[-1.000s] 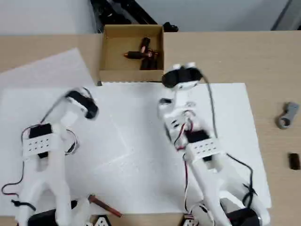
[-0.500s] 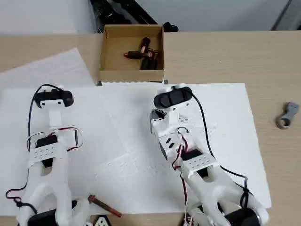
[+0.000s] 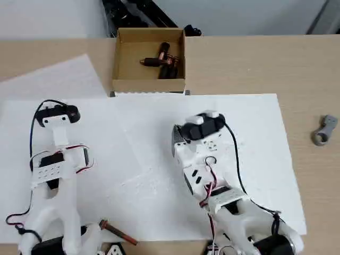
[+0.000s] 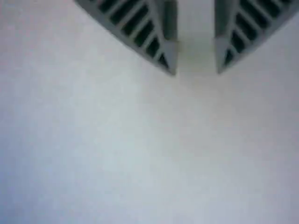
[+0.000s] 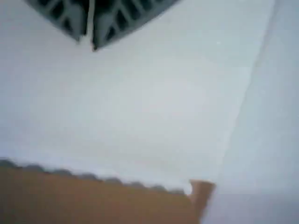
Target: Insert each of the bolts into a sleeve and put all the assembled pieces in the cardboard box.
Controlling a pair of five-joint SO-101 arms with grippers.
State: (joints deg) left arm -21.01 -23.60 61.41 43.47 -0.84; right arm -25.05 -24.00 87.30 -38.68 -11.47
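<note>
While assembled pieces (image 3: 162,60) lie in the box (image 3: 149,85) beyond both arms, one bolt (image 3: 119,234) lies at the near edge of the sheet (image 3: 143,159) by the left arm's base, well apart from either gripper. The left gripper (image 4: 195,60) has its fingers parted on nothing, and the right gripper (image 5: 88,39) is closed and empty, with bare sheet between them. Both arms are folded low, wrists pointing down at the sheet, the right one nearer the box.
</note>
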